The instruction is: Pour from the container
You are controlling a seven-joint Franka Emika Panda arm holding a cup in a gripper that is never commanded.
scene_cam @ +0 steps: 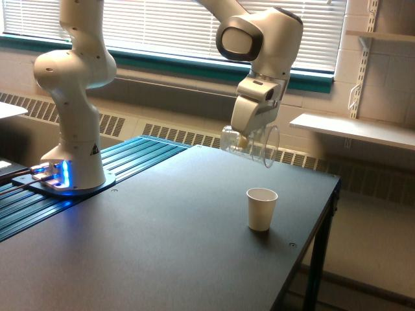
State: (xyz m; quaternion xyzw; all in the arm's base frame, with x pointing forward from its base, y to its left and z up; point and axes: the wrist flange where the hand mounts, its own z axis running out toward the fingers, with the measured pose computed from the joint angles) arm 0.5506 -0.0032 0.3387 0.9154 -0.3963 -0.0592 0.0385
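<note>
Nearest, dark tabletop (162, 246), with white paper cup (261, 208) upright near its edge on the exterior view's right. Above and a little behind the cup, clear container (251, 144) in the air, lying almost on its side, mouth toward the exterior view's right, not touching the cup. White hand (249, 133) holding the container from the side; fingers hidden, so their spread not possible to tell. Farther, arm base (72, 175) on blue ribbed plate. Behind, window blinds (162, 26).
</note>
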